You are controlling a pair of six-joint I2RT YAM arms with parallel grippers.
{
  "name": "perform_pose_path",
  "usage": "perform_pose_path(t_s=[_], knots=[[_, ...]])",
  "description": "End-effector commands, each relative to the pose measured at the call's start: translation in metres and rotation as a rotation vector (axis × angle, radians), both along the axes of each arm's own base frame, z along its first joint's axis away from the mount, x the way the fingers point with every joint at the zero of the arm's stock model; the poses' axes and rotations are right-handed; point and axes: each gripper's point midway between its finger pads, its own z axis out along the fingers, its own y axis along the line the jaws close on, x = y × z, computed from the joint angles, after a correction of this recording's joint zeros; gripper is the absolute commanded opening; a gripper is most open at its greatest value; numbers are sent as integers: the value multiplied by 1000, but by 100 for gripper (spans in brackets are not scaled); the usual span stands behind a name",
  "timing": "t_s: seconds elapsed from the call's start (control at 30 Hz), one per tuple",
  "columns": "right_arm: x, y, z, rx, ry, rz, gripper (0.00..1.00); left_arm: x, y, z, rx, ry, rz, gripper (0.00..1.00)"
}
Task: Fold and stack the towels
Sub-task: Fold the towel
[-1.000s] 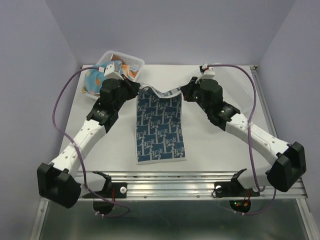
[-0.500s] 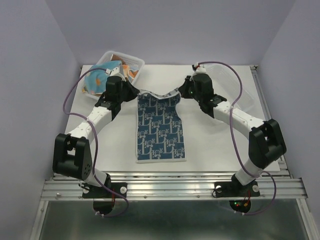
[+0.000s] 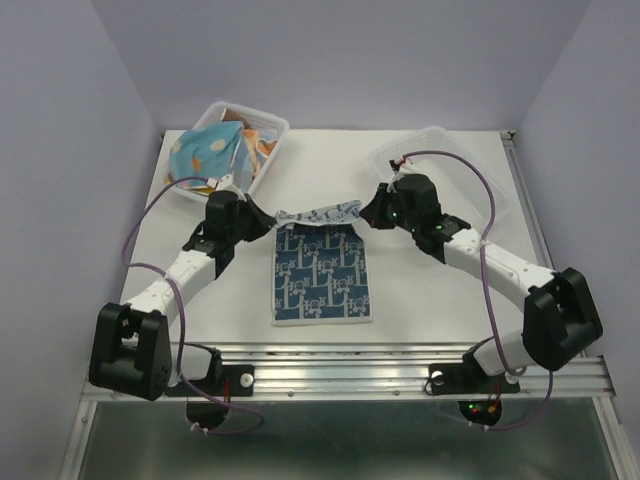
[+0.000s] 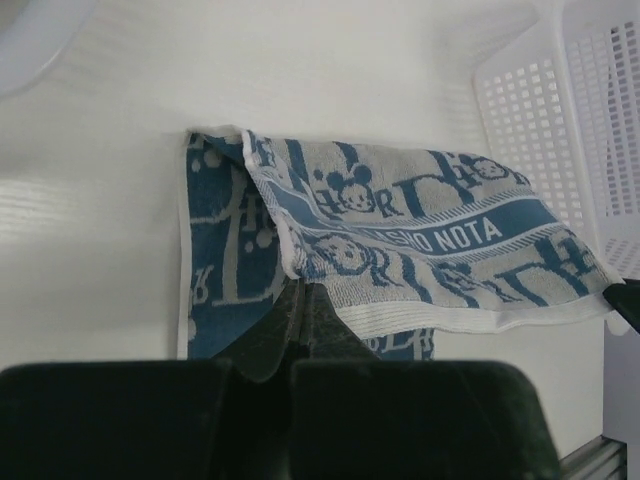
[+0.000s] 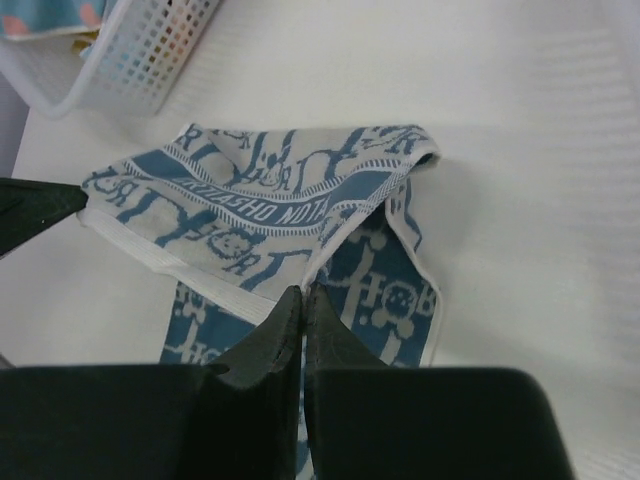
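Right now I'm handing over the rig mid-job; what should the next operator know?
Left gripper: shut on the far-left corner of the blue-and-white printed towel.
Right gripper: shut on its far-right corner.
Far edge lifted, doubling over the flat part on the table.
Done: nothing stacked.
Left: finish this fold; light blue orange-dotted towel and others sit in the clear mesh basket, far left.

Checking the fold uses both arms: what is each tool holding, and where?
Both pinch the blue-print towel by its lifted far edge: the left tool at the left corner, the right tool at the right corner.
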Motion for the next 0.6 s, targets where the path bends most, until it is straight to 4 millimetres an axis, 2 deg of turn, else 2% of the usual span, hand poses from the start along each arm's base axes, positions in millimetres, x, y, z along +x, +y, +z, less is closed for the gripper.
perform_pose_path(t_s=[0.0,0.03,0.07,0.1,0.13,0.2,0.23,0.3,0.33,0.43,0.57], knots=[[-34,2,7,60,20,45,1,-16,1,17,-50,-45,3,0],[-39,1,4,69,32,41,1,-24,2,7,-52,-9,10,0],[-49,-1,-2,62,61,51,1,-30,2,9,-62,-11,5,0],[-59,-3,-17,50,104,60,1,-38,-3,6,-75,4,-22,0],[-65,-3,-23,60,131,55,1,-49,-2,-7,-76,50,-22,0],[-76,-2,-32,69,158,67,1,-60,0,-9,-74,67,-19,0],[-83,-1,-35,80,165,73,1,-69,4,-20,-54,106,-3,0],[-92,2,-36,99,179,87,1,-74,10,-14,-52,86,34,0],[-95,2,-36,102,183,90,1,-83,13,-21,-42,120,44,0],[-106,2,-34,116,191,95,1,-89,24,-4,-40,80,95,0],[-115,0,-32,117,207,101,1,-95,34,-1,-17,92,141,0]])
